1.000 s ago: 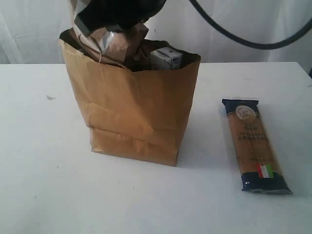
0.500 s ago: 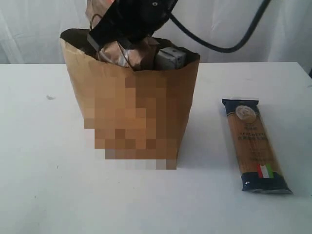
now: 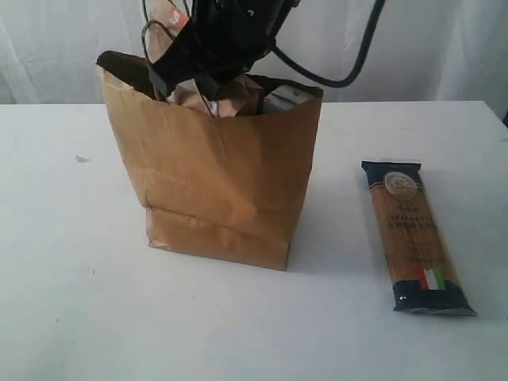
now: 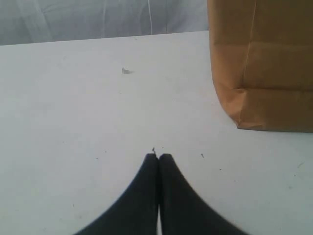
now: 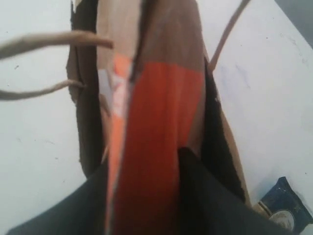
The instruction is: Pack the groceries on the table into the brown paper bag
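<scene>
The brown pouch [image 5: 161, 112] is gripped between the closed-in fingers of the right gripper [image 5: 146, 196], its long axis pointed away from them, straight down into the open paper bag [image 3: 222, 175] directly beneath. The left gripper [image 4: 158, 159] is seen pressed shut on nothing, the bag's foot near ahead of its tips. The spaghetti packet [image 3: 417, 234] is left flat on the table [image 3: 79, 302], well apart from both

I'm working in what looks like a lab setup: bare white bench [image 3: 79, 317], white curtain [image 3: 444, 40] behind.
</scene>
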